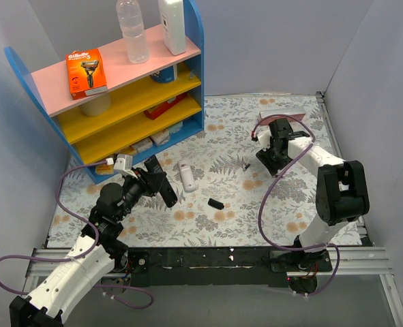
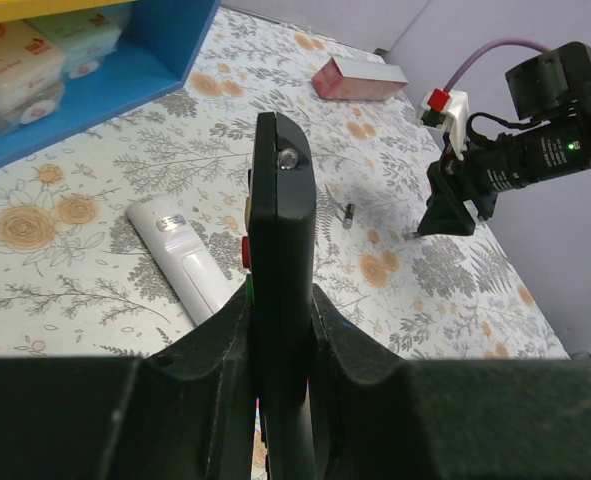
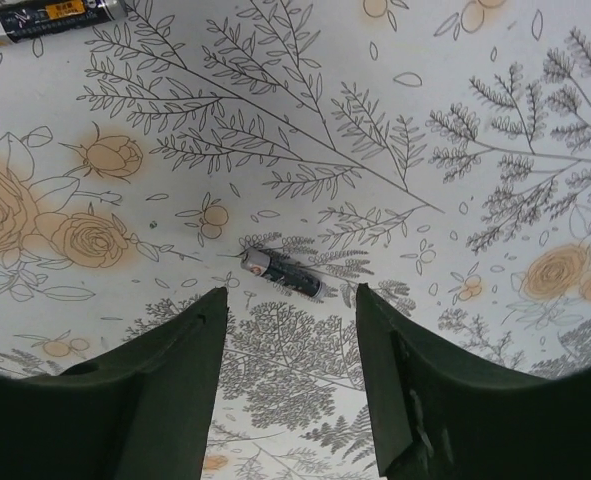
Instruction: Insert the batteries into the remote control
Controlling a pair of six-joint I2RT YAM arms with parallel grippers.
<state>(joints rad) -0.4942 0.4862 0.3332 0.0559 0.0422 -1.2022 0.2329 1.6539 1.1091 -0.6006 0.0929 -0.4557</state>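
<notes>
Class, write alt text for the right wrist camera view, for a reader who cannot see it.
A small dark battery lies on the floral table cover, just beyond the open right gripper, whose two dark fingers frame the bottom. A second battery lies at the top left corner.

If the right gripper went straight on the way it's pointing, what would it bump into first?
Probably the small battery lying on the flowery tablecloth, straight ahead between the open jaws of the right gripper; how far off is unclear.
</notes>
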